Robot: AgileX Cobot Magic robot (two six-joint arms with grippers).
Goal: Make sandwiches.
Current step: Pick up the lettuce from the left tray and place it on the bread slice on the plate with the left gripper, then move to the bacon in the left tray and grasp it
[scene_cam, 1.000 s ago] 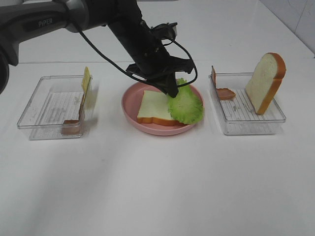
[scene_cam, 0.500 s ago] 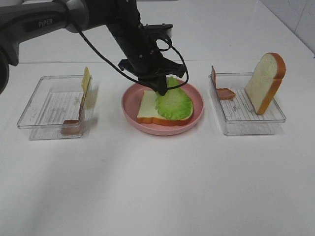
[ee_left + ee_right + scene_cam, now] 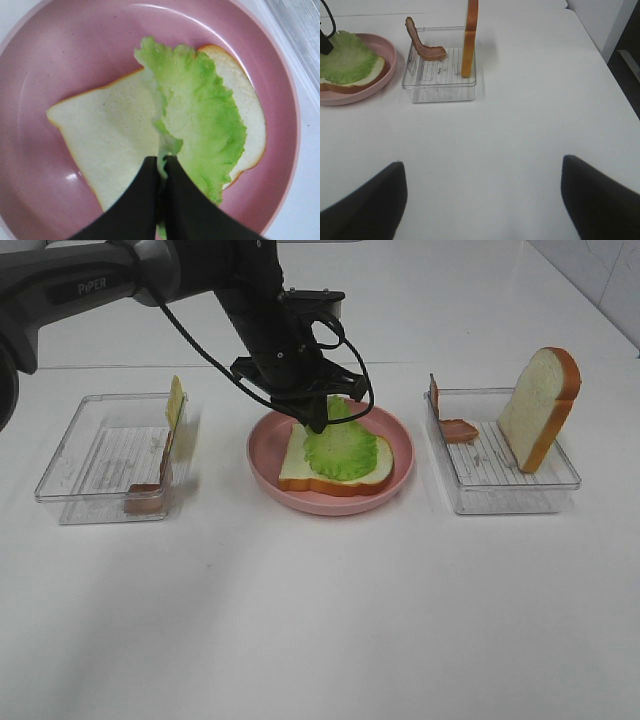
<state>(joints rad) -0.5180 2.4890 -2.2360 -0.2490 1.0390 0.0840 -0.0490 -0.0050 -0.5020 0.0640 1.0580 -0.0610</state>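
The pink plate (image 3: 300,502) (image 3: 40,75) sits mid-table (image 3: 320,620), and everything else is placed from it. On the plate lies a slice of bread (image 3: 295,468) (image 3: 110,135), flat, white face up, with its orange-brown crust showing along the edge nearest the camera. A leaf of lettuce (image 3: 342,448) (image 3: 200,115) is spread over the bread and covers most of the half that lies towards the right tray, its ruffled rim stopping short of the crust on that side.

The left tool (image 3: 318,425) (image 3: 162,162) hangs over the far part of the plate, pointing down at the bread. Its two black fingers are clenched together on the lettuce, with a thin fold of the leaf's edge pinched between the tips. The rest of the leaf fans away from the tips and rests on the bread.

To the right of the plate stands a clear tray (image 3: 500,495) holding a second bread slice (image 3: 540,405) propped upright and a curled bacon strip (image 3: 458,430) at the end nearer the plate. To the left of the plate, another clear tray (image 3: 90,455) holds a thin yellow cheese slice (image 3: 175,400) leaning on its plate-side wall and a bacon piece (image 3: 145,500).

The right tool (image 3: 481,165) is well off to the right of the plate, fingers spread wide and grasping nothing.
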